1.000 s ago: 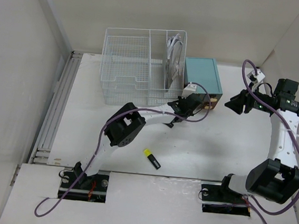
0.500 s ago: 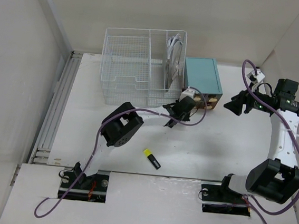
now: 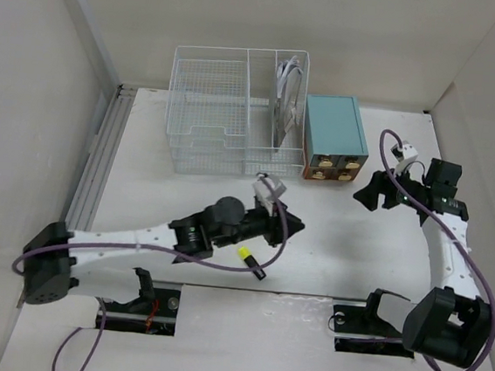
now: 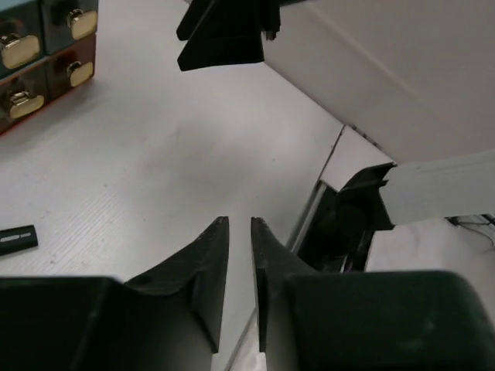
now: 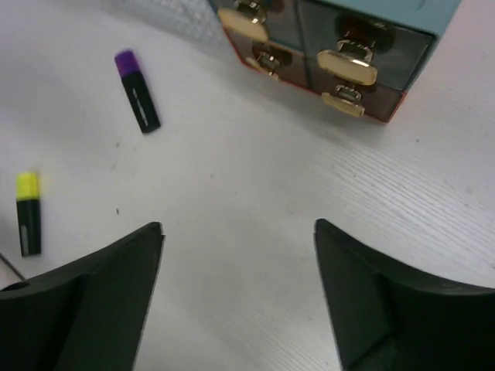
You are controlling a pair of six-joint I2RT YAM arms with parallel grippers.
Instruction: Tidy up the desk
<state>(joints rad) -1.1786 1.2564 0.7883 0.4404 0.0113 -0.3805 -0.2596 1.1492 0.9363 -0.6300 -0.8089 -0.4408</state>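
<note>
Open desk [image 3: 347,243] around 1 yellow-capped marker [image 3: 251,262]; wire basket [image 3: 208,116], teal drawer box [image 3: 333,126] at rear.

Setting: robotics lab test cell. White worktop [image 3: 355,248] boxed in by plain pale panels [image 3: 25,129], aluminium rail [image 3: 94,180] down one side. Left arm [image 3: 137,236] and right arm [image 3: 447,249] bolted at the near edge. Props are office-type: wire basket [image 3: 211,103], teal drawer box [image 3: 332,123], yellow-capped marker [image 3: 251,262].

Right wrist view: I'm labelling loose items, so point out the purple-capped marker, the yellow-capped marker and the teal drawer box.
purple-capped marker [image 5: 138,94], right wrist view, on its black barrel.
yellow-capped marker [image 5: 29,220], right wrist view, on its black barrel.
teal drawer box [image 5: 325,35], right wrist view, on a drawer front.
</note>
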